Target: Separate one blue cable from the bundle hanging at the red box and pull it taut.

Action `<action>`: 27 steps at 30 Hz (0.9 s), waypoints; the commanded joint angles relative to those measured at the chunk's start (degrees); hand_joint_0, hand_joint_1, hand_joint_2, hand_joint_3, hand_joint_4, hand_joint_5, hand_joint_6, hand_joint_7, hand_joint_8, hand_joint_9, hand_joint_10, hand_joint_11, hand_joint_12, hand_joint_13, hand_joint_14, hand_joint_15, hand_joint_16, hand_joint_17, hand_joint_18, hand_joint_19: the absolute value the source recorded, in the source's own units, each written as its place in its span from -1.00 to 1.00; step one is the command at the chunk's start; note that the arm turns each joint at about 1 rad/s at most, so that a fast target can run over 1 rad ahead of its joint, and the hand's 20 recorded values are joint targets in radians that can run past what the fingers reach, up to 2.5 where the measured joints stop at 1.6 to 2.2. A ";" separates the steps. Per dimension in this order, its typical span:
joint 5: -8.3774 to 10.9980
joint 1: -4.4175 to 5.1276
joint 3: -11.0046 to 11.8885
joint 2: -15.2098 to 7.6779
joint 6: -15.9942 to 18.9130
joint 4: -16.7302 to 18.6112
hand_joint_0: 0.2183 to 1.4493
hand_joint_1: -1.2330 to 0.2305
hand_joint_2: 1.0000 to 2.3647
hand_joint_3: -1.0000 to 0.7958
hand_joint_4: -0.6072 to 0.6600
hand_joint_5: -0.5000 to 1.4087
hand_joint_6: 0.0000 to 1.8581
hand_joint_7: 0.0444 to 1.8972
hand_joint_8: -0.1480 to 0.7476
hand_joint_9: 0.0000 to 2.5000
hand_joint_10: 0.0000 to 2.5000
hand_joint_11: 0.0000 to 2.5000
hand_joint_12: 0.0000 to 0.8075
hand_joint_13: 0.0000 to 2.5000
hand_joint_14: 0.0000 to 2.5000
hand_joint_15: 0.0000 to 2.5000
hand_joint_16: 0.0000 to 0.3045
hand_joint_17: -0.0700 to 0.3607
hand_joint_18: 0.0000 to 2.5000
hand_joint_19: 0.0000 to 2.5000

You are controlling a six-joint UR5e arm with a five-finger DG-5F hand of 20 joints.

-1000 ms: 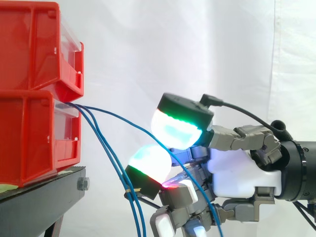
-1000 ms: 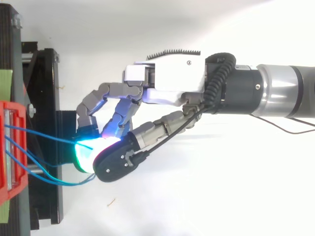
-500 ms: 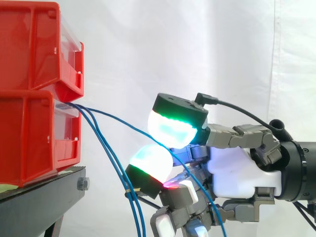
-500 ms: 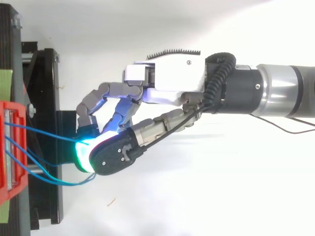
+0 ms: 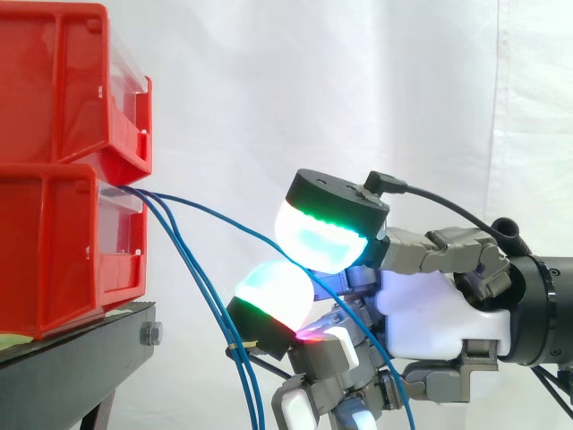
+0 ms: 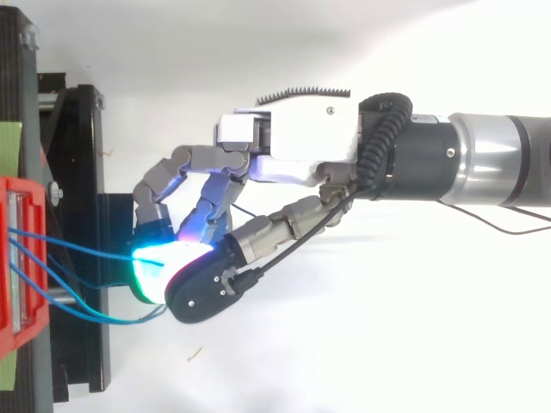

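Side view. Stacked red bins [image 5: 63, 179] at 9 o'clock, on a black stand [image 5: 81, 354]. White curtain [image 5: 358, 90] behind.

Hand [image 5: 439, 309] in from 3 o'clock, fingers curled toward the bins. Closed in a pinch: one glowing green-and-white pad [image 5: 322, 237] on top, a second pad [image 5: 273, 291] just below it toward 7 o'clock, and the blue cable [image 5: 224, 219] caught between the two.

Blue cable: comes out of the gap between upper and lower bin and heads toward 4 o'clock in a shallow bow, not a straight line. Passes between the pads, then drops toward 5 o'clock across the front of the palm and off the bottom edge.

Other blue cables [image 5: 191, 273]: same starting gap, but falling much more steeply toward 5 o'clock, close together, well apart from the pinched one at pad height. Run just beside the dark back of the lower fingertip on its 9 o'clock side.

Top view. Bins at the 9 o'clock edge, stand just beside them toward 3 o'clock. Hand from 3 o'clock, fingers bent toward 8 o'clock. Pinched cable crosses over the stand from the bin front, nearly level, straight into the cyan-green glow of the pads. Other cables sag toward 5 o'clock and curl beneath the pads.
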 commanded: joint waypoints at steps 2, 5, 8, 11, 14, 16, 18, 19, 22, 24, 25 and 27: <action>0.00 0.03 0.00 -0.03 -0.12 0.00 -0.44 0.05 -1.00 -0.44 0.24 -0.69 -0.08 0.04 0.12 -0.18 -0.99 -0.16 0.00 -0.26 -0.99 -0.54 -0.67 -0.15 -0.20 -0.45; 0.00 0.03 0.00 -0.03 -0.12 0.00 -0.36 0.21 -1.00 -0.44 0.24 -0.66 -0.15 0.04 0.10 -0.16 -0.99 -0.20 -0.01 -0.28 -0.99 -0.54 -0.67 -0.15 -0.23 -0.43; 0.00 0.11 0.00 -0.03 -0.12 0.00 -0.31 0.14 -0.99 -0.36 0.23 -0.65 -0.19 0.11 0.10 -0.15 -0.99 -0.20 -0.02 -0.29 -0.98 -0.54 -0.68 -0.16 -0.23 -0.42; 0.00 0.11 0.00 -0.03 -0.21 0.00 -0.34 -0.04 -0.98 -0.24 0.24 -0.64 -0.20 0.13 0.12 -0.15 -0.99 -0.20 0.00 -0.29 -0.99 -0.53 -0.67 -0.15 -0.23 -0.43; 0.00 0.20 0.00 -0.03 -0.21 0.00 -0.36 -0.25 -0.98 -0.14 0.23 -0.64 -0.18 0.15 0.15 -0.14 -0.99 -0.18 0.03 -0.27 -0.99 -0.54 -0.66 -0.13 -0.21 -0.45; 0.00 0.20 0.00 -0.03 -0.29 0.00 -0.36 -0.31 -0.98 -0.11 0.24 -0.66 -0.13 0.10 0.17 -0.13 -0.99 -0.19 0.06 -0.27 -0.99 -0.55 -0.64 -0.10 -0.19 -0.47; 0.00 0.20 0.00 -0.03 -0.29 0.00 -0.34 -0.34 -0.98 -0.08 0.19 -0.67 -0.10 0.10 0.17 -0.14 -0.99 -0.17 0.05 -0.27 -0.99 -0.55 -0.64 -0.10 -0.19 -0.48; 0.00 0.20 0.00 -0.03 -0.29 0.00 -0.33 -0.35 -0.98 -0.08 0.18 -0.67 -0.10 0.12 0.16 -0.14 -0.99 -0.18 0.06 -0.27 -0.99 -0.55 -0.64 -0.11 -0.20 -0.48; 0.00 0.11 0.00 -0.03 -0.29 0.00 -0.31 -0.38 -0.98 -0.10 0.16 -0.68 -0.08 0.09 0.12 -0.17 -0.99 -0.15 0.02 -0.30 -0.99 -0.54 -0.66 -0.13 -0.23 -0.49; 0.00 0.20 0.00 -0.03 -0.29 0.00 -0.35 -0.45 -0.98 -0.21 0.18 -0.68 -0.07 0.13 0.07 -0.20 -0.98 -0.14 -0.03 -0.37 -0.98 -0.55 -0.66 -0.14 -0.33 -0.49; 0.00 0.29 0.00 -0.03 -0.29 0.00 -0.38 -0.44 -0.99 -0.26 0.18 -0.68 -0.07 0.13 0.07 -0.20 -0.98 -0.14 -0.03 -0.37 -0.99 -0.54 -0.66 -0.13 -0.34 -0.50; 0.00 0.20 0.00 -0.03 -0.38 0.00 -0.50 -0.26 -1.00 -0.44 0.20 -0.66 -0.09 0.13 0.12 -0.18 -0.98 -0.16 0.01 -0.38 -0.98 -0.55 -0.64 -0.10 -0.34 -0.49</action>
